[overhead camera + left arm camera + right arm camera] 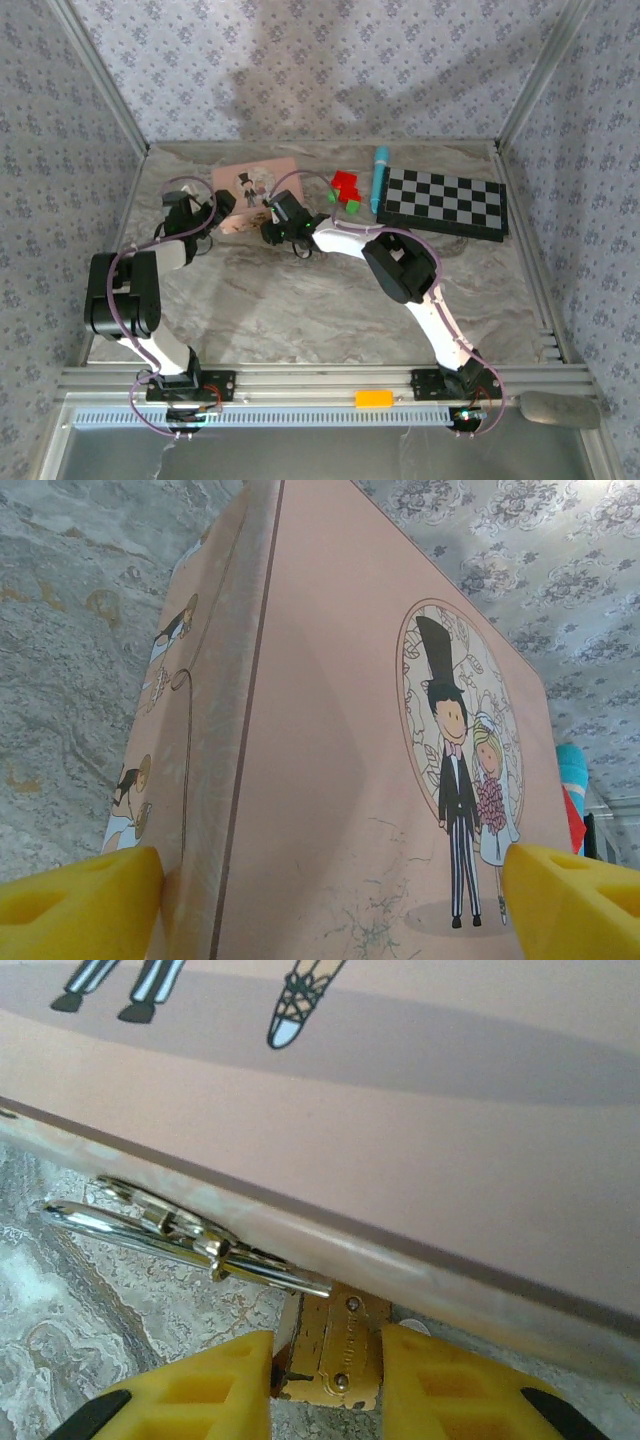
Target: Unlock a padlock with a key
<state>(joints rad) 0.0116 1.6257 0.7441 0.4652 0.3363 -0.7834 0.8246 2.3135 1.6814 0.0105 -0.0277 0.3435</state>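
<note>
step: securing the lock. The key is not in the lock yet, so by my read the unlock itself hasn't started.
padlock: hangs at the near long edge of the pink box, body lying on the table just outside that edge.
right gripper: my pads pinch the padlock body on its two flat sides, and both yellow pads look to be touching brass.
left gripper: at the box's left end, fingers spread wide with one on each side of the box. I cannot tell whether the pads press on it.
shackle: thin bright steel bar running along the box edge and threaded through a small shiny latch fitting on the box, so lock and box are tied together.
next move (judgement): the key has to come to the keyway end of the body. I hold the body steady and keep that end clear of my pads. The lock is small, so alignment is tight and any twist drags the box with it.
risk (judgement): smooth brass in soft pads may rotate under key torque.
padlock material: brass-gold, boxy, scuffed faces, rivet heads and faint stamped lettering.
box material: matte pink card or tin, sharp rectangular edges, printed cartoon bride and groom on the lid and small figures on the side wall.
pads: yellow, foam-like, blocky with hollow cells.
table: grey marble-pattern sheet, flat, slight sheen.
clutter: red and green blocks, a blue pen and a checkered board, all well right of the box.
</note>
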